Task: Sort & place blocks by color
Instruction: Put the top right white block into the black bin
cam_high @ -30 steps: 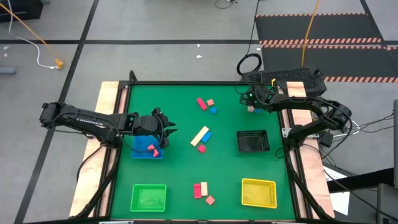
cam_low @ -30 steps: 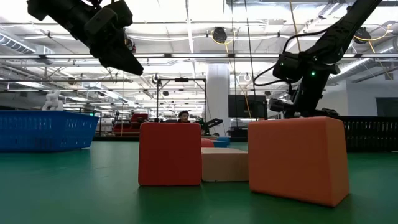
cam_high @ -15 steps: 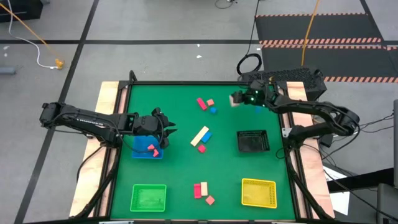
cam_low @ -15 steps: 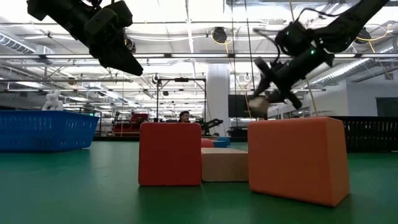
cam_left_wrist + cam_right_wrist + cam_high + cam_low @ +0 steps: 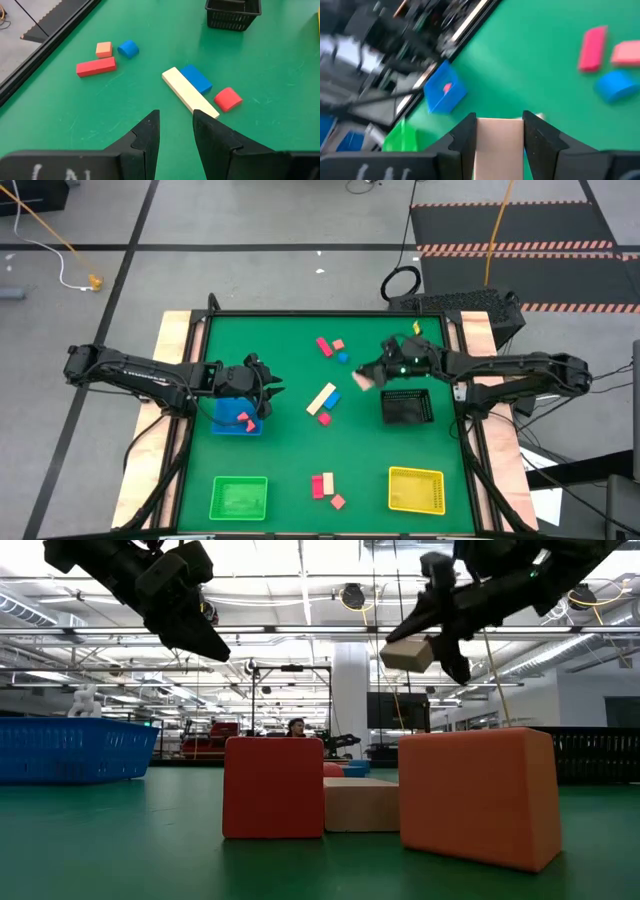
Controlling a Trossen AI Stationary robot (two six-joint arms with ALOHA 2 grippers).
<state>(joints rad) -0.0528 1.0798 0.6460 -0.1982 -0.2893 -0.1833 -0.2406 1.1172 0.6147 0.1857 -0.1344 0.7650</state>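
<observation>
A cream block (image 5: 499,142) is held aloft (clamped lengthwise); red, salmon, blue and cream blocks (image 5: 322,400) are scattered over the mat.

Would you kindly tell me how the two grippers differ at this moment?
The right gripper is shut on a cream block, held in the air beside the black tray; the left gripper holds nothing, its fingers slightly apart, by the blue tray. Both are dark, two-fingered and off the table.
</observation>
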